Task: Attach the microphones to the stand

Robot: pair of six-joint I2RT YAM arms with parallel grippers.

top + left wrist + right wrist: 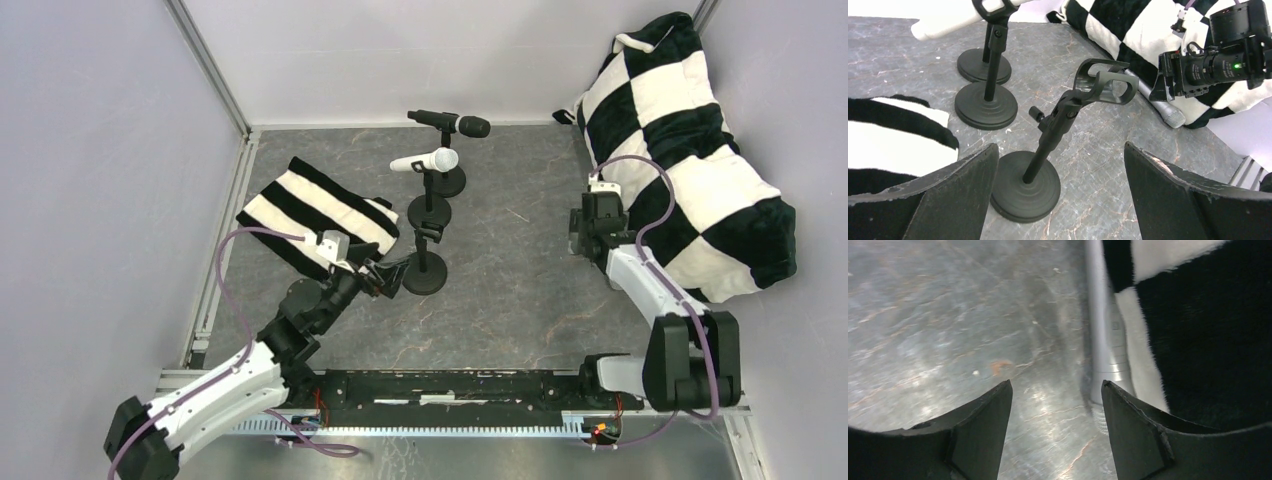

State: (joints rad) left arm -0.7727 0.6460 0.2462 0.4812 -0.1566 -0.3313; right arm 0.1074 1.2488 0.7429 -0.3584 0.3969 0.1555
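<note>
Three black stands stand in a row. The black microphone (452, 122) sits in the far stand's clip and the white microphone (426, 160) in the middle one; the white one also shows in the left wrist view (943, 25). The near stand (426, 270) has an empty clip (1103, 80). My left gripper (385, 272) is open and empty, its jaws raised near that stand. The silver-grey microphone (1105, 340) lies on the floor along the pillow's edge (1160, 102). My right gripper (1056, 385) is open, low over the floor. The microphone lies just outside its right finger (1133, 430).
A black-and-white checked pillow (700, 170) fills the back right, close behind my right gripper (585, 228). A striped cloth (320, 212) lies left of the stands, beside my left gripper. Grey walls and metal rails close in the floor.
</note>
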